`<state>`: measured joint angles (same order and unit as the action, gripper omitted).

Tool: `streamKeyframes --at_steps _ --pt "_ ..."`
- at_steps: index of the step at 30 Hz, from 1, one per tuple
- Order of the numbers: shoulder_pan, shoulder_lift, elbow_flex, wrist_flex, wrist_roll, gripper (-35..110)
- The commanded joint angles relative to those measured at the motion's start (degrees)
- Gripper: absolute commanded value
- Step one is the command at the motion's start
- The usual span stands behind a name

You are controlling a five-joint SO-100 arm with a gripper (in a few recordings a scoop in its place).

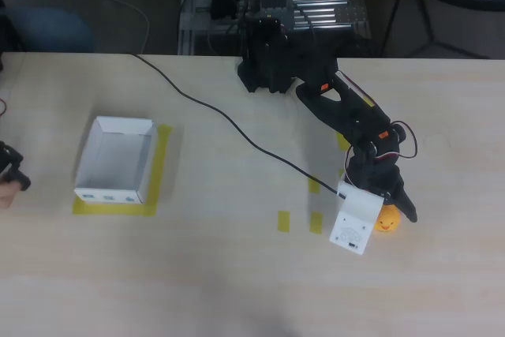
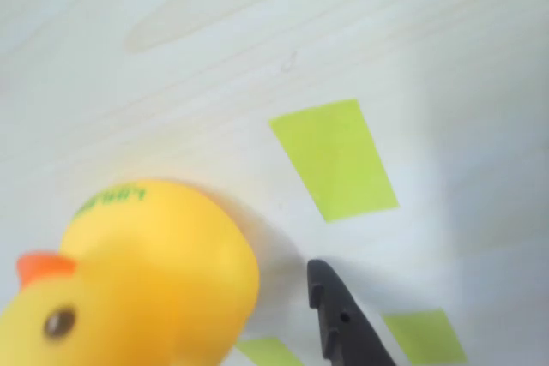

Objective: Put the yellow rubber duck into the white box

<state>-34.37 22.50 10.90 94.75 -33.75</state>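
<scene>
In the overhead view the duck (image 1: 387,222) sits on the table (image 1: 237,282) at the right, near the front, half tucked under the gripper (image 1: 385,212). The arm (image 1: 339,108) reaches from its black base at the far edge of the table down to the right, and its white plate (image 1: 355,222) lies just left of the duck, touching or nearly so. A dark finger (image 1: 407,205) shows just right of the duck. The gripper seems to stand open around the duck, one part on each side, but whether it presses on the duck cannot be told.

The box (image 1: 117,159) rests well apart at the left of the table, open side up, on a frame of yellow tape (image 1: 162,162). Small tape strips (image 1: 283,221) lie left of the gripper. A black cable (image 1: 229,120) runs across the table toward the arm.

In the wrist view the duck (image 2: 146,280) is close at lower left, beak (image 2: 39,267) to the left and an eye below it, with green lettering on its top. A black fingertip (image 2: 339,319) stands just right of it with a slim gap between. A tape strip (image 2: 334,159) lies beyond.
</scene>
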Motion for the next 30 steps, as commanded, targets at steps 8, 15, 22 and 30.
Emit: streamKeyframes --at_steps 8,15,22,30 --pt "-0.88 0.0 -7.29 -8.0 -0.09 32" --pt "-1.23 -0.53 -7.21 -9.4 1.32 0" --pt "-0.97 -0.44 -9.4 -7.38 1.32 0" --pt "2.81 11.95 -10.37 -4.31 7.29 0"
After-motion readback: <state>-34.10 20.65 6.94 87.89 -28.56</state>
